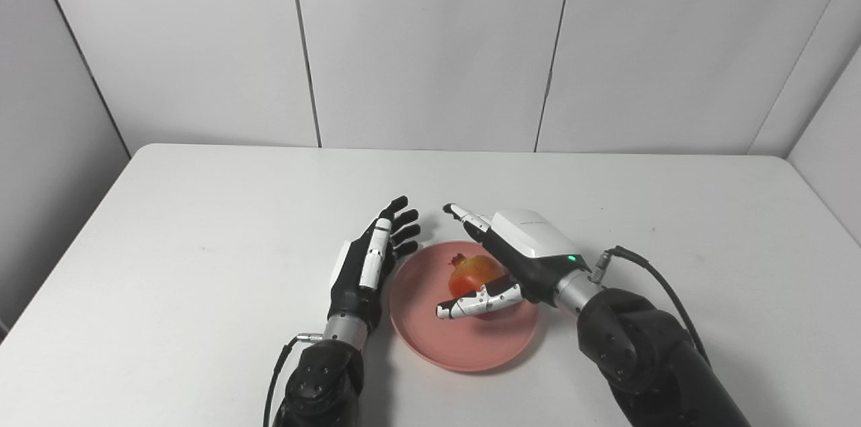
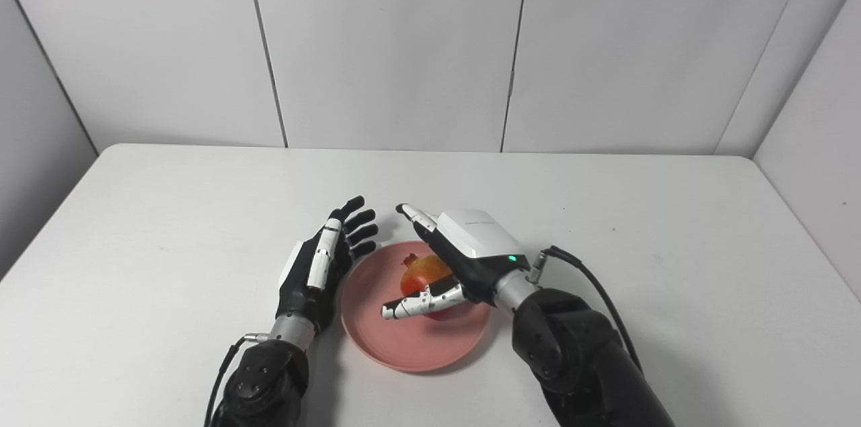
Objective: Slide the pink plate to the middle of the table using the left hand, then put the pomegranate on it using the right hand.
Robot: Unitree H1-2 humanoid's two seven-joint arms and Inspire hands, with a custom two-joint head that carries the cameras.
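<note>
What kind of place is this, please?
Probably a robot test booth or lab, not a kitchen: a bare white table, plain grey panel walls, and only a pink plate with a pomegranate.

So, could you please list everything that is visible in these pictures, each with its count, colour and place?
pink plate: one, pink, near the middle of the table, towards the front edge, between the two robot hands.
pomegranate: one, red and orange, on the pink plate, crown pointing to the back left.
table: one, white, fills the lower part of both views.
wall panels: several, light grey, behind and beside the table.
left robot hand: one, black and white, open with fingers stretched, just beside the plate's left rim.
right robot hand: one, black and white, open around the pomegranate; whether it touches the fruit cannot be told.
</note>
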